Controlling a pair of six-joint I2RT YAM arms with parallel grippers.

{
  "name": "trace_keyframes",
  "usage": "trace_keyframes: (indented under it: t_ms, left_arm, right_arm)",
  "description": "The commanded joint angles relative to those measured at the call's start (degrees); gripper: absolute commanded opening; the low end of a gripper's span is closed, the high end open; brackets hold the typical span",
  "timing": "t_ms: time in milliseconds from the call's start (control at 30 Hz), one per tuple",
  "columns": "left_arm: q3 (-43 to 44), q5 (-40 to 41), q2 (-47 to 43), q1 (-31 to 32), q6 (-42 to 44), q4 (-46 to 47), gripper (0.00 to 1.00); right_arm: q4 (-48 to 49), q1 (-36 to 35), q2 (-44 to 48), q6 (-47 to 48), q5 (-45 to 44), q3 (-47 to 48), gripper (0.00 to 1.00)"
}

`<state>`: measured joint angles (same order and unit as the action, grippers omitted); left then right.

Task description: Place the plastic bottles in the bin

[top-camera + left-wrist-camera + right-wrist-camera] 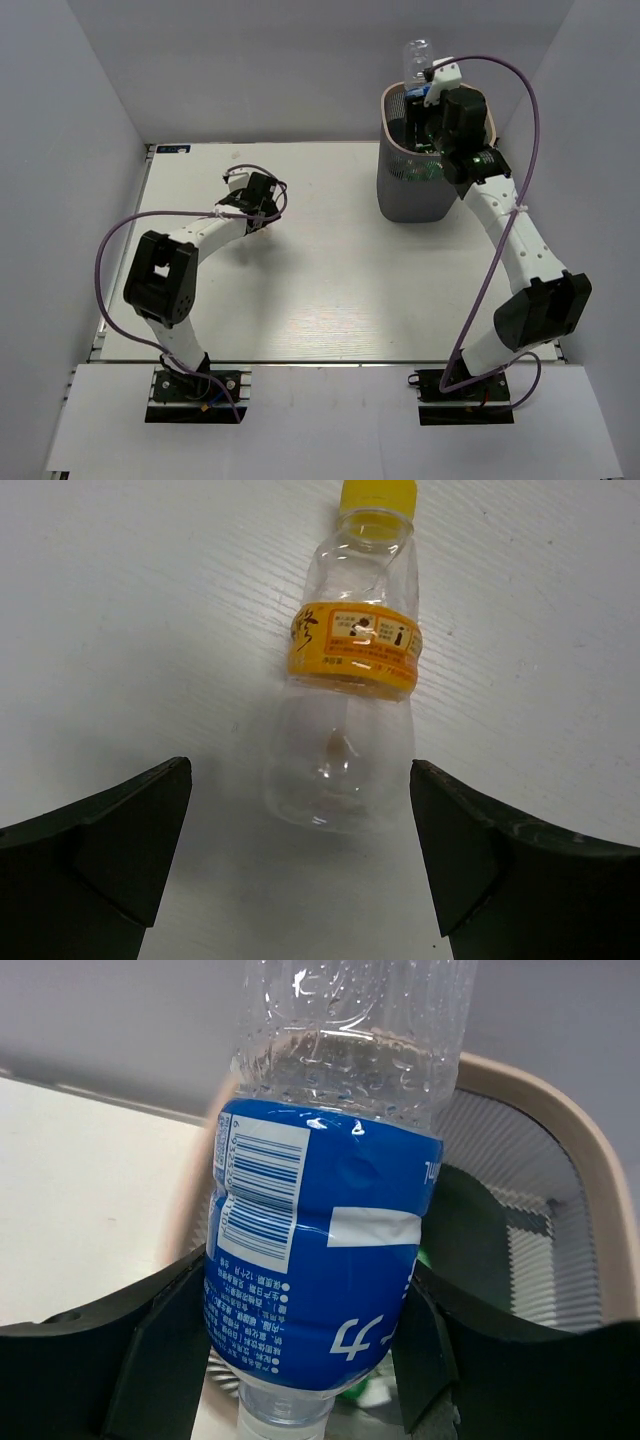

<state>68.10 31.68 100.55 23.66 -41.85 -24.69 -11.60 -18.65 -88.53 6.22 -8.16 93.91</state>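
Observation:
My right gripper (432, 92) is shut on a clear bottle with a blue label (416, 58), held upside down over the mouth of the dark mesh bin (410, 195). In the right wrist view the blue-label bottle (320, 1260) sits between my fingers (170, 1345), cap down, above the bin's beige rim (565, 1115). Something green shows inside the bin. My left gripper (252, 198) is open and low over the table. In the left wrist view a clear bottle with an orange label and yellow cap (352, 670) lies on the table, its base between the open fingers (120, 830).
The white table (320, 270) is boxed in by grey walls at the left, back and right. The bin stands at the far right, close to the back wall. The orange-label bottle is hidden under the left gripper in the top view.

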Motion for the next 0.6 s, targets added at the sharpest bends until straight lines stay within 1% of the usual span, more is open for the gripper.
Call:
trace_keyframes:
  t_ms: [0,33,67,133,167,400,500,533,567]
  left_arm:
    - [3.1,-3.5,-0.3,-1.2,3.2,2.4,1.0]
    - [4.4,-3.5,0.3,-1.2,3.8,2.4,1.0]
    - [4.9,-3.5,0.3,-1.8,3.8,2.4,1.0]
    - [6.8,-3.5,2.2,-1.8,5.1,1.7,1.0]
    - [6.8,-3.5,2.2,-1.8,5.1,1.7,1.0]
    - [10.3,-4.0,7.6,-3.5,7.0,-0.3,1.0]
    - [11.7,-4.5,10.2,-3.5,7.5,-1.4,1.0]
    - [12.3,-5.2,10.8,-3.5,7.5,-1.4,1.0]
    - [12.3,-5.9,11.6,-3.5,8.2,-1.9,0.98]
  right_arm:
    - [0.1,2.9,0.0,-0.4,-0.9,1.2,0.15]
    - [-1.0,4.7,-0.4,-0.2,0.2,1.3,0.22]
    - [-1.8,5.2,-1.0,0.0,1.3,1.7,0.53]
    - [-3.3,6.8,-2.2,0.9,4.1,2.4,0.88]
    - [-3.7,7.0,-2.2,1.2,4.8,2.3,0.9]
    - [-5.7,10.3,0.8,0.3,12.3,1.9,0.9]
    - [-7.1,11.0,5.2,-1.2,14.7,0.2,0.9]
    - [-7.1,11.0,5.2,-1.2,15.0,-0.9,0.9]
    - [-7.5,11.7,7.6,-1.6,15.4,-1.5,0.9]
